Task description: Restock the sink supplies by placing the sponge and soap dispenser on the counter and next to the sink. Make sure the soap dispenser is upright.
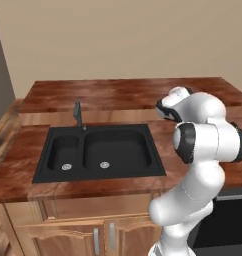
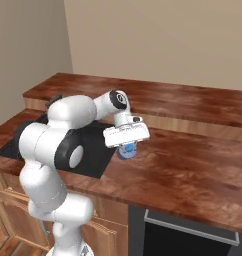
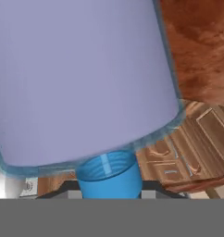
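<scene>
Claw (image 2: 127, 148) is closed on the soap bottle (image 2: 126, 150). In the right base view the bottle hangs under the hand, just right of the sink (image 2: 95, 150), low over the counter (image 2: 193, 160). Can't tell if it's touching the wood or just above it.

Hand view: pale lilac body (image 3: 81, 78) up close, blue neck/cap (image 3: 109, 178) at the bottom, farther from the camera. So the grip looks to be at the cap end, with the body reaching back toward the hand camera. The finger pads show on either side of the blue cap, so contact points can be read. Jaws sit narrow, pinched on the bottle.

How it's held: my read is that this grip at the cap end doesn't keep the bottle upright, which the task wants. So setting it down is turn it upright, then lower and release. The spot fits: counter beside the sink's right edge, not over the basin.

Left base view: sink (image 1: 100, 150) with two basins and the faucet (image 1: 78, 115) behind. The arm blocks the counter on the right, so claw and bottle are hidden from that side.

Can't spot the sponge from here. Nothing green on the visible counter, and it could be behind the arm.

Judgement: bottle placement isn't done yet, with turning it upright, the final set-down and release pending. Risk is tipping if it's let go before the base sits flat.
</scene>
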